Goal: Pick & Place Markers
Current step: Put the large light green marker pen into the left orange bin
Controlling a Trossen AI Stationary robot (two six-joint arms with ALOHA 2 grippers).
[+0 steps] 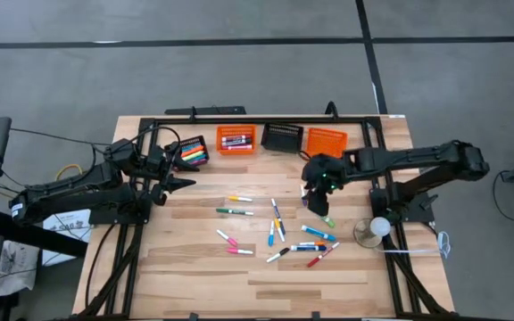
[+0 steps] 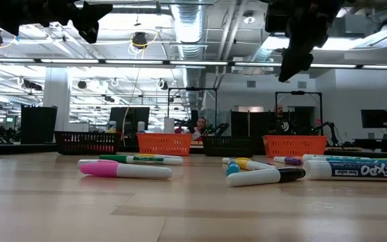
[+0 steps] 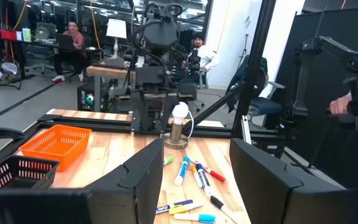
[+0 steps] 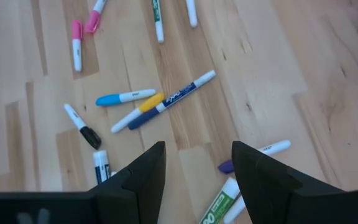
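Note:
Many markers (image 1: 275, 227) lie flat and scattered on the middle of the wooden table; the low view shows a black-capped one (image 2: 123, 169) nearest. My right gripper (image 1: 318, 205) hangs open above the right part of the scatter, tilted down. Its wrist view shows its open fingers (image 4: 197, 155) over a green and a purple marker (image 4: 160, 102), touching none. My left gripper (image 1: 186, 183) waits open and level above the table's left side, with nothing between its fingers (image 3: 194, 168). More markers fill a black basket (image 1: 193, 153) and an orange basket (image 1: 236, 139).
A second black basket (image 1: 282, 136) and a second orange basket (image 1: 326, 141) stand in the row at the far edge. A white ball on a round stand (image 1: 377, 229) sits at the right edge. Black frame rails (image 1: 239, 119) border the table. People sit in the room beyond.

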